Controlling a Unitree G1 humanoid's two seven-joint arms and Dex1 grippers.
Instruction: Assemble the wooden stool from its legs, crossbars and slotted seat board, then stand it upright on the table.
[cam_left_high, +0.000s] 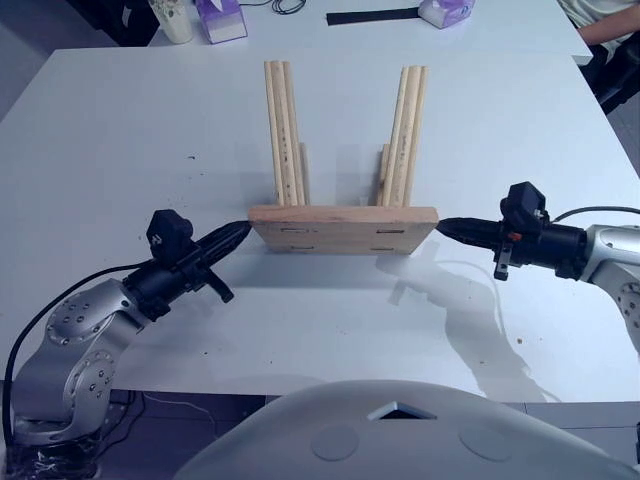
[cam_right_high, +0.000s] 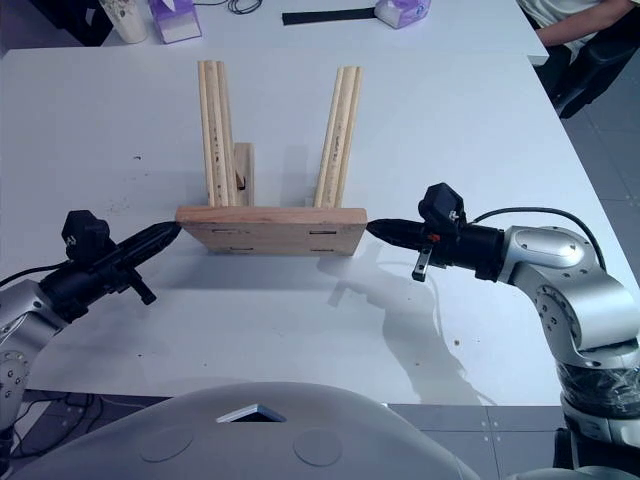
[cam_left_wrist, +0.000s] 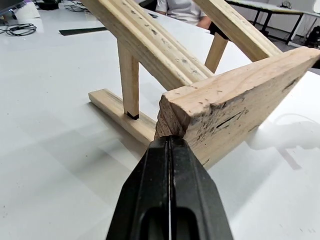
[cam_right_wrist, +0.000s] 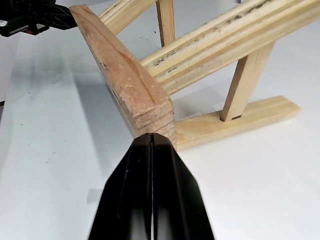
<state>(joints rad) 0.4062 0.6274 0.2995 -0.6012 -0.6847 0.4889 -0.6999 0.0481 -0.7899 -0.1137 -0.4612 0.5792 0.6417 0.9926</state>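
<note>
The assembled wooden stool lies on its side in the middle of the white table. Its slotted seat board (cam_left_high: 345, 228) stands on edge towards me, and the legs (cam_left_high: 283, 130) (cam_left_high: 405, 130) point away. My left gripper (cam_left_high: 243, 228) is shut, its tip against the board's left end (cam_left_wrist: 172, 120). The right gripper (cam_left_high: 443, 226) is shut too, its tip touching the board's right end (cam_right_wrist: 150, 112). Two legs rest on the table under the others. In the right wrist view the left gripper (cam_right_wrist: 40, 17) appears at the board's far end.
Two tissue boxes (cam_left_high: 221, 18) (cam_left_high: 446, 11), a white container (cam_left_high: 172, 20) and a black strip (cam_left_high: 370, 16) lie along the table's far edge. Bare table surface (cam_left_high: 120, 150) stretches on both sides of the stool and in front of it.
</note>
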